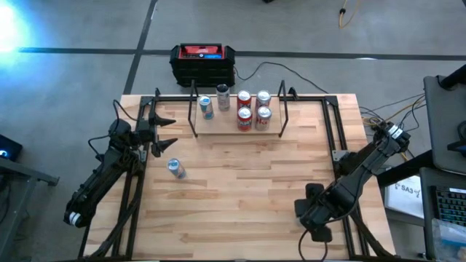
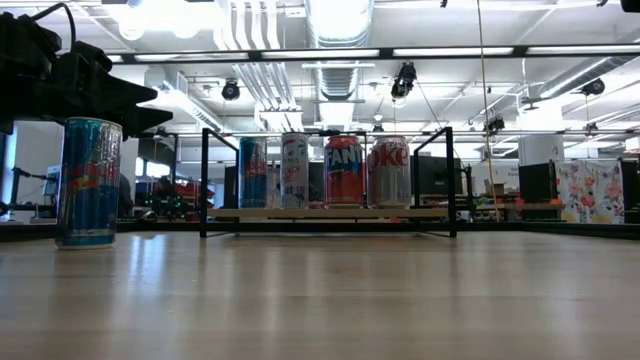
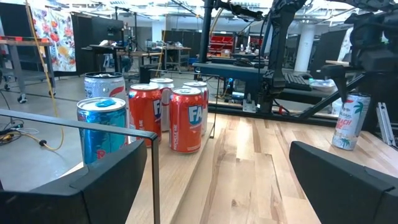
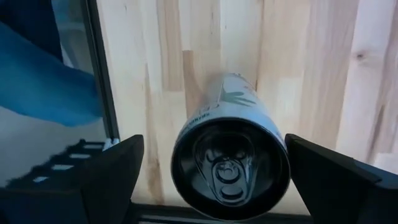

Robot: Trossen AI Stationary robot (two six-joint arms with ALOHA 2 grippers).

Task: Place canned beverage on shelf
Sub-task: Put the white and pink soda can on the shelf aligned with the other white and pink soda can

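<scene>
The shelf (image 1: 218, 132) is a light-wood plank with black rod uprights at the table's far middle. Several cans (image 1: 245, 118) stand upright on it. A blue-and-silver can (image 1: 175, 169) stands upright on the table to the near left of the shelf, and shows in the low view (image 2: 88, 182). My left gripper (image 1: 173, 132) is open and empty, left of the shelf, pointing toward the table's right. My right gripper (image 4: 230, 180) is open at the near right, pointing down. Its fingers stand on either side of an upright white can (image 4: 230, 158) without touching it. That can also shows in the left wrist view (image 3: 348, 121).
A black-and-red box (image 1: 202, 64) stands on the floor beyond the table's far edge. Black frame rails (image 1: 335, 138) run along the table's left and right sides. Bare wood lies between the shelf and the near edge.
</scene>
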